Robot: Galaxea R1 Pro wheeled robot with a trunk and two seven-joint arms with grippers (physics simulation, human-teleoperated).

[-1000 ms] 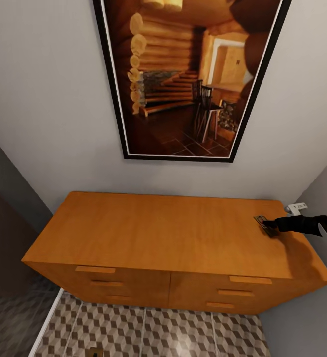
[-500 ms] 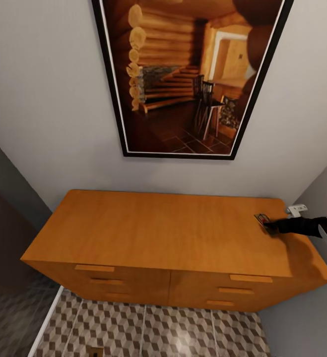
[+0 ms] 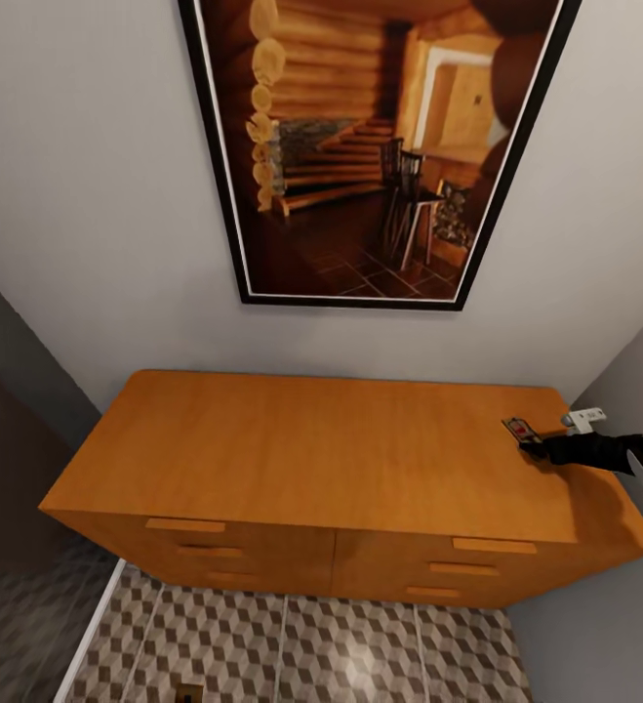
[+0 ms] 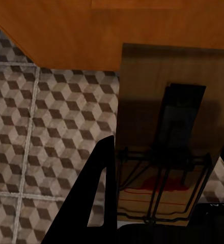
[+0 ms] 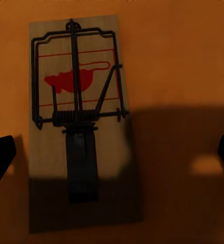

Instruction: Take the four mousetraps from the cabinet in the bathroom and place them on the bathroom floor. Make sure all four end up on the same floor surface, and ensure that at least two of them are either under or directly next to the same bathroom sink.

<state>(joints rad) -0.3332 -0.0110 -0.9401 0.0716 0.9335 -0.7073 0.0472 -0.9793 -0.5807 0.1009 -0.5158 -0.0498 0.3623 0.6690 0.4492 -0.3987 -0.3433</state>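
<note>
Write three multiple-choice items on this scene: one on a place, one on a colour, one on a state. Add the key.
1. The mousetrap in front of the right end effector lies:
A. on the cabinet top
B. on the floor tiles
C. in an open drawer

2. The printed mark on that mousetrap is:
A. blue
B. red
C. green

3. The right end effector is:
A. shut on the mousetrap
B. open, not yet gripping
C. shut on a drawer handle

Key: 1 A, orange-brown wood surrounds the board; 2 B, a red shape shows under the wire; 3 B, the fingertips sit far apart at the right wrist view's edges.
</note>
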